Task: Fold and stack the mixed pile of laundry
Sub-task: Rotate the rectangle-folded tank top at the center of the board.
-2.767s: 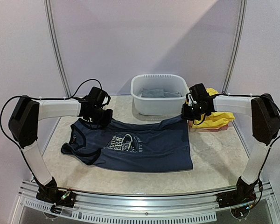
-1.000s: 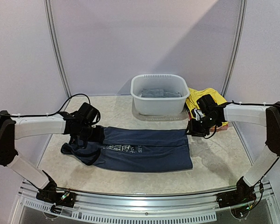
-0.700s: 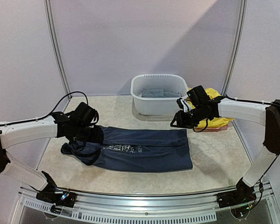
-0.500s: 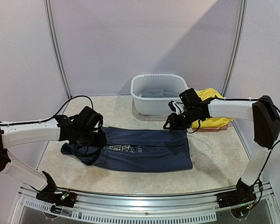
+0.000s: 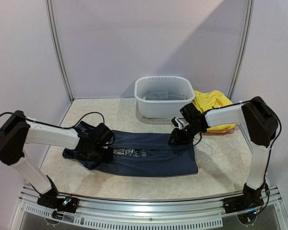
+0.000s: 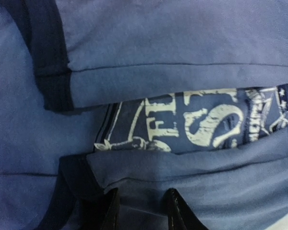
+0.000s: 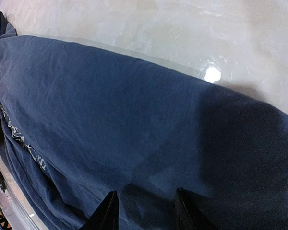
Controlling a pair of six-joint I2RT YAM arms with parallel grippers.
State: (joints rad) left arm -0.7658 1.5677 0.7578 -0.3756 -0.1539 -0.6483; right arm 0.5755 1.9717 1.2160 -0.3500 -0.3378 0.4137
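The navy tank top (image 5: 149,155) is lying flat on the table (image 5: 221,160), near the middle. Its far edge is folded toward the near side and is partly covering the white print (image 6: 211,120). The left fingers (image 6: 105,213) are sitting parted low over the strap end, gripping nothing. The right fingers (image 7: 182,213) are sitting parted over the far right fold, likewise released. Farther right, a yellow garment (image 5: 212,101) is resting on a reddish garment (image 5: 220,131). Farthest back, a grey garment (image 5: 158,95) is lying inside the white basin (image 5: 164,109).
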